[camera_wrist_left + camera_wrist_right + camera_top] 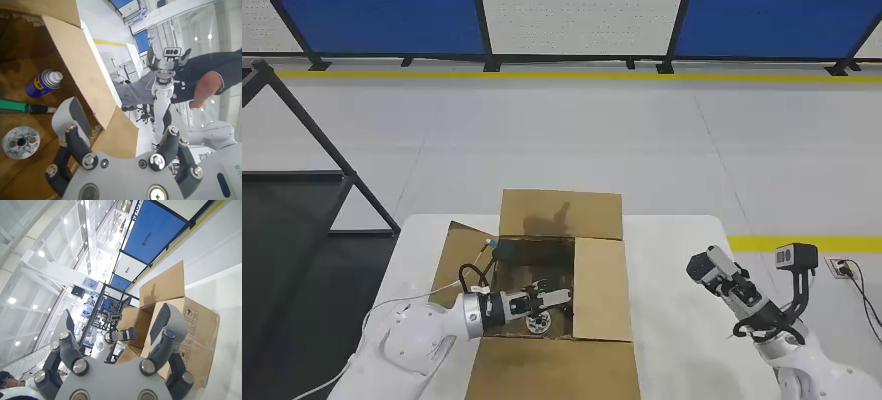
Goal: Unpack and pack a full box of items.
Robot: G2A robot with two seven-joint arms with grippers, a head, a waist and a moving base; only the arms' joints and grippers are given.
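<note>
We're hovering left gripper (554, 297), jaws spread, empty, above cardboard box (600, 290) near spray can (42, 84), green-handled screwdriver (15, 108), metal hub (21, 142); right gripper (116, 313) hanging open, apart from box.

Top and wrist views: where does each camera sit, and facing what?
Top view: above the arms, looking down; both arms show, left gripper over the box, right gripper apart from it.
Left wrist: above the box, facing spray can, screwdriver and metal disc; own open fingers show.
Right wrist: outside the box, facing its side; own open fingers show.
Shared: top and right wrist both show the left arm over the box.
</note>
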